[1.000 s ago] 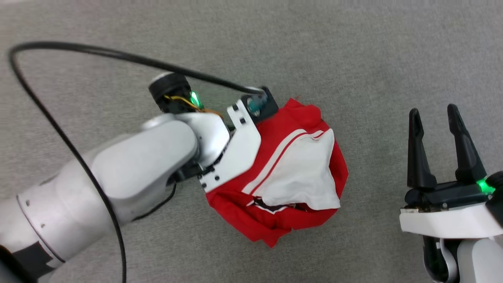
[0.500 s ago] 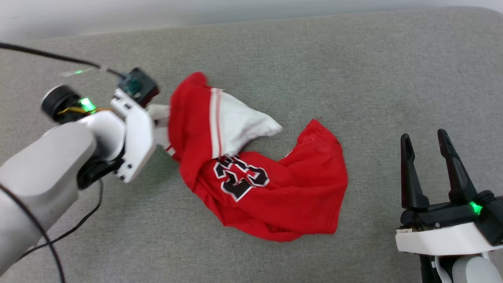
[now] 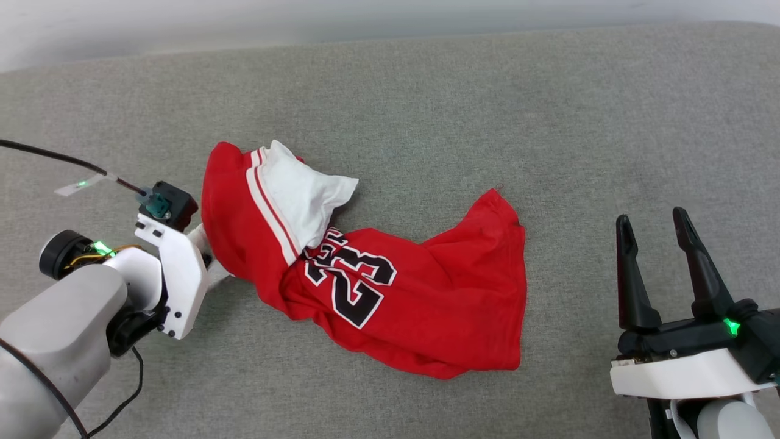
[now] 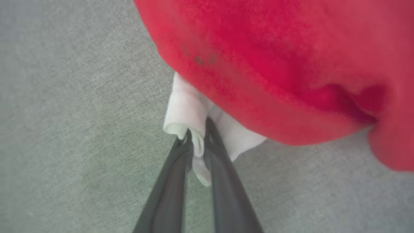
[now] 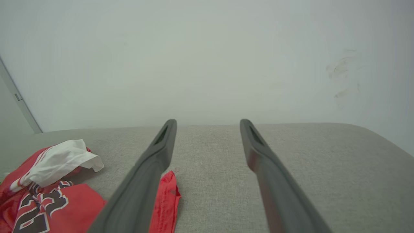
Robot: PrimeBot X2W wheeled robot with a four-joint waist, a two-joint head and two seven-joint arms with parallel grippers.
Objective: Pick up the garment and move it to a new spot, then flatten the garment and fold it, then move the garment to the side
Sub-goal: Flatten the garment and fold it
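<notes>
Right gripper [image 3: 651,217], foreground: long dark fingers spread wide, holding nothing. Left gripper [image 4: 197,131]: nearly closed, pinching a white sleeve fold of the red soft-fabric jersey T-shirt [image 3: 420,299], numbered 23, which lies rumpled on the grey upholstered surface [image 3: 463,103].

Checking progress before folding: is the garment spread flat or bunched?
Bunched. The garment lies rumpled, a white sleeve flopped over its red body.

text: "23" | on: garment [image 3: 426,305] front, black with white outline | lettering [image 3: 318,255] above it: folded, unreadable
</notes>
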